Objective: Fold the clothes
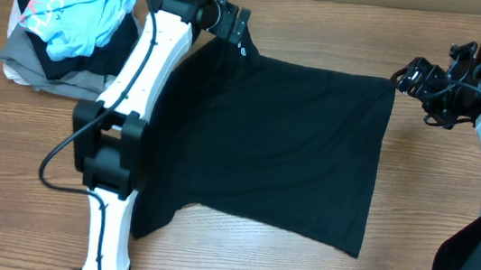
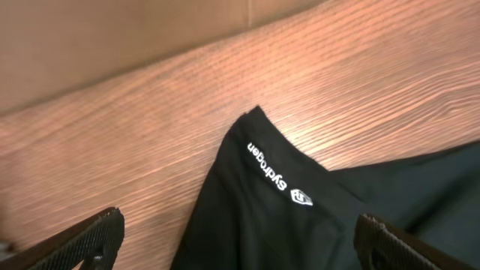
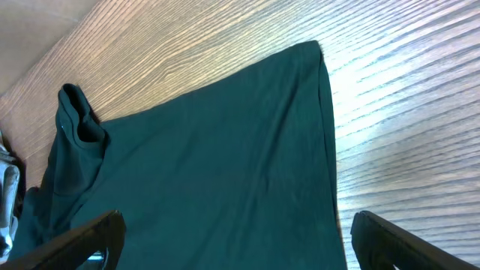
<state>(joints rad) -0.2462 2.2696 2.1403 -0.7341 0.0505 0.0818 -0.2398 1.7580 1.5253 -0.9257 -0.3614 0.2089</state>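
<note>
seemingly barely begun: shirt (image 1: 266,147) lies spread flat, folding yet undone; left gripper (image 2: 238,221) and right gripper (image 3: 236,221) gape empty.

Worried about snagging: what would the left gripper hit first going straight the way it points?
Most likely the black shirt, near its corner with the white lettering; that lies straight ahead of the open left gripper. Depth is hard to judge.

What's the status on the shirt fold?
Left gripper open, right gripper open, neither holding. Black shirt lying flat. Clothes pile off to one side.
</note>
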